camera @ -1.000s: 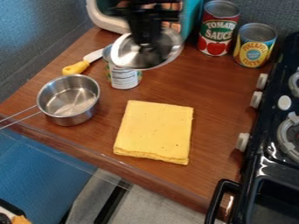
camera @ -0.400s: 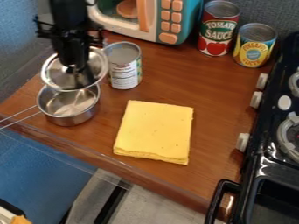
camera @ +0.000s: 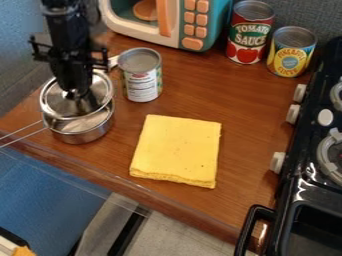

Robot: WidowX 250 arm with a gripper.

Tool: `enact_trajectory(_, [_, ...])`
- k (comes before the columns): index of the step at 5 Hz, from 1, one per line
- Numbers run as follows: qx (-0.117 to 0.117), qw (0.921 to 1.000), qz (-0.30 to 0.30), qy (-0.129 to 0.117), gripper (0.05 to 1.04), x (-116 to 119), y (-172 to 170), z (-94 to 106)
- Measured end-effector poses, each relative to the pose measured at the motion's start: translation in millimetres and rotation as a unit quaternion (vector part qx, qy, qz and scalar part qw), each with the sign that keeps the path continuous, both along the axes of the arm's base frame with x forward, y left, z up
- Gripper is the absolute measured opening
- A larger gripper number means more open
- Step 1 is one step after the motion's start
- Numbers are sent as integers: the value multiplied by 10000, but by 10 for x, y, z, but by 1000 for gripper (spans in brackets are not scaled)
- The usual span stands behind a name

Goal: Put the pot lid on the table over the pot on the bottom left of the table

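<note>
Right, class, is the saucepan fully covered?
No, the saucepan is partly open: the lid hides its far side, but its near inside shows.

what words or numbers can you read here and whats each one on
"TOMATO SAUCE": the red can at the back
"PINEAPPLE": the yellow and blue can beside it; the word below is too blurred to read for certain
Too small to read: the print on the white label of the third can

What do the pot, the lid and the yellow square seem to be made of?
Pot: probably stainless steel, smooth and shiny, with bright reflections. Lid: likely polished metal too, judging by its mirror-like sheen. Yellow square: matte, perhaps sponge or folded cloth, given its soft, uneven edge.
</note>
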State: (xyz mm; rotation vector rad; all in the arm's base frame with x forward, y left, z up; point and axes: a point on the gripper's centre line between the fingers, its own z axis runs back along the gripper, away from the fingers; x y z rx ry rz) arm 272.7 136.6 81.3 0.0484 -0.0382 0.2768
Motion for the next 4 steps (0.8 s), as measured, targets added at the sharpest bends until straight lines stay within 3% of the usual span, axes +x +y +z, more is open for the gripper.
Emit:
enact_trajectory(1, [-85, 9994, 89, 311, 280, -33, 10, -195])
enact_trajectory(4, [-62, 9993, 95, 354, 280, -8, 36, -243])
